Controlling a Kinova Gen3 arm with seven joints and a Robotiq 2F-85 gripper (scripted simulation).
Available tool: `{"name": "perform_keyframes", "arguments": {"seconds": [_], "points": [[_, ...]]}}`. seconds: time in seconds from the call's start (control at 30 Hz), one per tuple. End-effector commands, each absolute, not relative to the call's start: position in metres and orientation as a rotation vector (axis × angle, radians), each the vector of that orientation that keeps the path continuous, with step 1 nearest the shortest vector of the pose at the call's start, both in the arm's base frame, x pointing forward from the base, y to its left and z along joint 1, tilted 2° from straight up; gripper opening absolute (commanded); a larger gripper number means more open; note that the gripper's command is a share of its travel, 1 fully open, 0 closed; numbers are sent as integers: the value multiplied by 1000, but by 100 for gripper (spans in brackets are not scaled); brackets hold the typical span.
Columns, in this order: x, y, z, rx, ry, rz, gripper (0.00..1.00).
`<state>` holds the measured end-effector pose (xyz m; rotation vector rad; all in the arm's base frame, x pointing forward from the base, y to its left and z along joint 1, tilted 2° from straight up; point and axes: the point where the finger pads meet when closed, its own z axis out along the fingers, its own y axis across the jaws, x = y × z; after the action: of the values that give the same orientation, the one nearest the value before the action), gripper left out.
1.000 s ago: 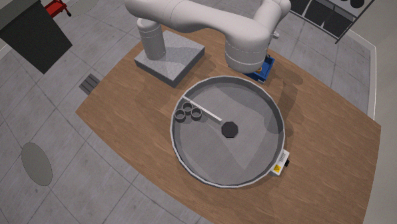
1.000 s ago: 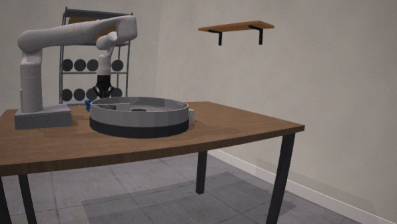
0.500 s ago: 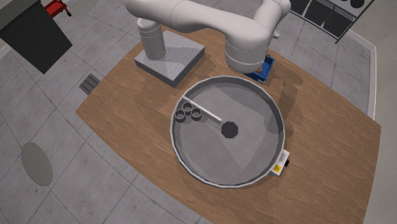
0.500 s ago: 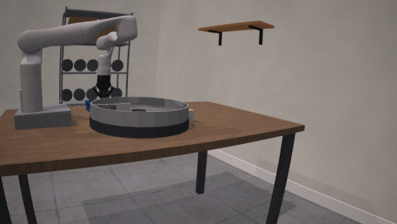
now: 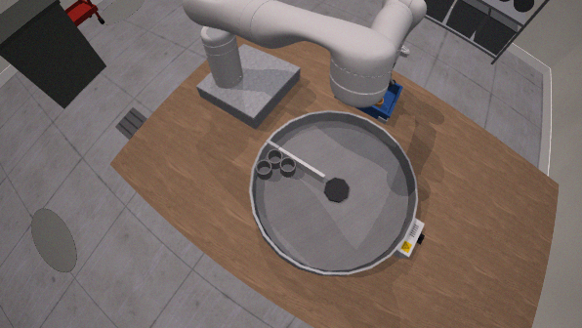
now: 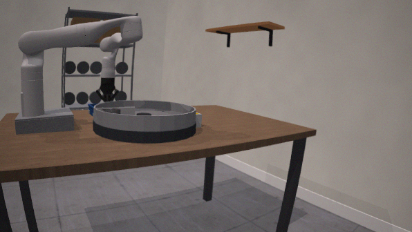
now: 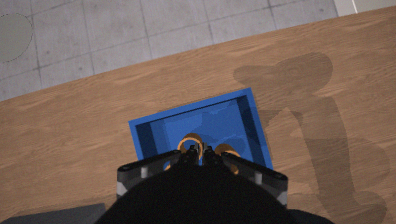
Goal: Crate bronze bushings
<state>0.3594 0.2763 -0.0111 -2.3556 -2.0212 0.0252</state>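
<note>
My gripper (image 6: 108, 101) (image 7: 200, 148) points down over the blue crate (image 5: 394, 102) (image 6: 91, 110) (image 7: 190, 106). It is shut on the wall of a bronze bushing (image 7: 190, 135). Its height above the crate floor is hard to tell. A second bronze bushing (image 7: 226, 148) is in the crate, right of the fingertips. A bit of bronze also shows left of the fingers, mostly hidden. Bronze (image 5: 379, 102) shows in the crate in the top view. Three dark grey steel bushings (image 5: 268, 157) (image 5: 265, 176) (image 5: 288, 174) stand together on the turning table (image 5: 312, 229) (image 6: 145, 126), near its rim.
A pale bar (image 5: 303, 164) runs from the turning table's rim towards its dark hub (image 5: 337, 190), beside the steel bushings. A white control box (image 5: 410, 239) (image 6: 198, 120) sits at the outer rim. The arm's stone base (image 5: 264, 80) (image 6: 45, 121) stands left of the crate.
</note>
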Motion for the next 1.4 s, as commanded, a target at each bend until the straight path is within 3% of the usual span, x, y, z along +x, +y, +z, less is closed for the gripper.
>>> {"name": "perform_keyframes", "arguments": {"seconds": [0.0, 0.97, 1.0, 1.37], "points": [[360, 277, -12, -2362, -2014, 20, 0], [360, 277, -12, -2362, -2014, 20, 0], [360, 276, -10, -2356, -2021, 23, 19], [360, 276, -10, -2356, -2021, 23, 19]]}}
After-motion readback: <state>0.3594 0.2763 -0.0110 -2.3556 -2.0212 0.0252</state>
